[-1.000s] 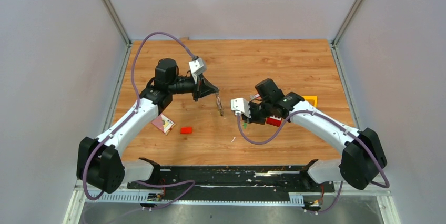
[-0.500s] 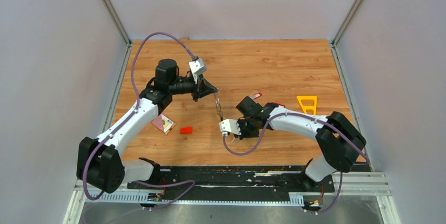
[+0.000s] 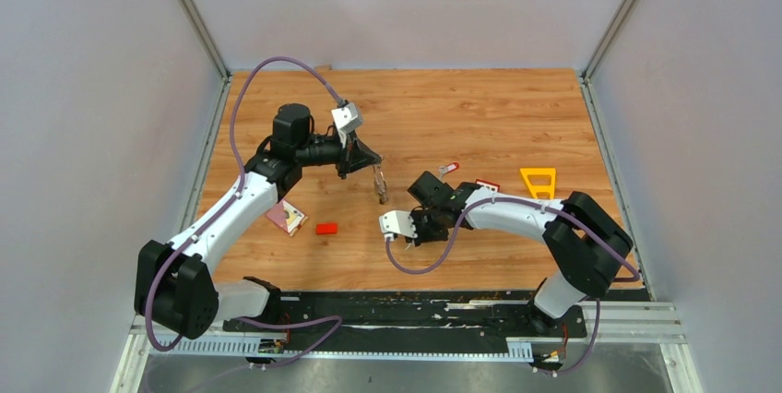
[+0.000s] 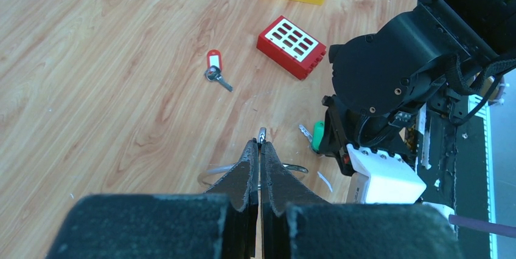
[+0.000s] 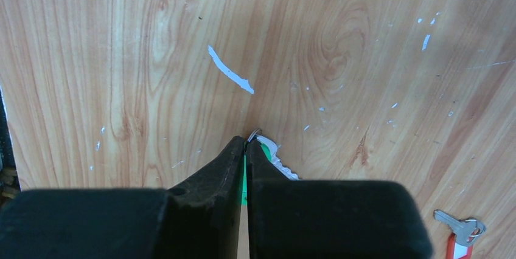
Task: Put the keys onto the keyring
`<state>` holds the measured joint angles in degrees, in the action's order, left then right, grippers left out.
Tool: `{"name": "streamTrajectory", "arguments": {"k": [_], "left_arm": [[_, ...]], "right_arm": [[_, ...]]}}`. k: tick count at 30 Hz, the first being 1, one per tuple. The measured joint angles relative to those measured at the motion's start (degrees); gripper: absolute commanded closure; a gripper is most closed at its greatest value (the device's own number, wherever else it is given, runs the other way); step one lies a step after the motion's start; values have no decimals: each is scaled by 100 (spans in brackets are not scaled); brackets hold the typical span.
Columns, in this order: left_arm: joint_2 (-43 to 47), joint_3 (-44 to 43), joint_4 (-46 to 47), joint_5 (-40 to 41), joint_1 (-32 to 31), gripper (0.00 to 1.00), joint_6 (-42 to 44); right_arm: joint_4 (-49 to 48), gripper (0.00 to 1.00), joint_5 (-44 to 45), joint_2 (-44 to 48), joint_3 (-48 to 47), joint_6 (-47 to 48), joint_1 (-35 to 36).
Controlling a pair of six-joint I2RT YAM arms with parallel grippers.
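Wood tabletop (image 3: pixel 461 107); green-headed key (image 4: pixel 317 132) largely pincer-hidden

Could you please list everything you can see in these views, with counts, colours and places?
keyring: 1, silver, pinched in the left arm's jaws
green-headed key: 1, silver blade, clamped in the right arm's jaws
red-tagged key: 1, silver, on the table beyond the right wrist
red block with white squares: 1, right of that key
yellow triangular piece: 1, right side
small red block: 1, near left
pink and yellow card: 1, left of the small red block
white scrap: 1, near centre
table: 1, light wood
left arm: 1, white and black, jaws shut
right arm: 1, white and black, jaws shut
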<state>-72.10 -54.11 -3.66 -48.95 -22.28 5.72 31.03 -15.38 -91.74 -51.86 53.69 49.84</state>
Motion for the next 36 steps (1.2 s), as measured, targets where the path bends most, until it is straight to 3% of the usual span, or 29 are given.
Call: {"name": "streamTrajectory", "arguments": {"k": [21,31,36], "left_arm": [[0,0,-4,-48,-4,100,2],[0,0,-39,-70,-4,100,2],[0,0,-39,-92,-4,100,2]], "right_arm": [[-144,81,203,-7,-2,-57,0],[-153,85,229,-44,-13,-68,0],[-179,97,267,-57,-15,-70,-2]]}}
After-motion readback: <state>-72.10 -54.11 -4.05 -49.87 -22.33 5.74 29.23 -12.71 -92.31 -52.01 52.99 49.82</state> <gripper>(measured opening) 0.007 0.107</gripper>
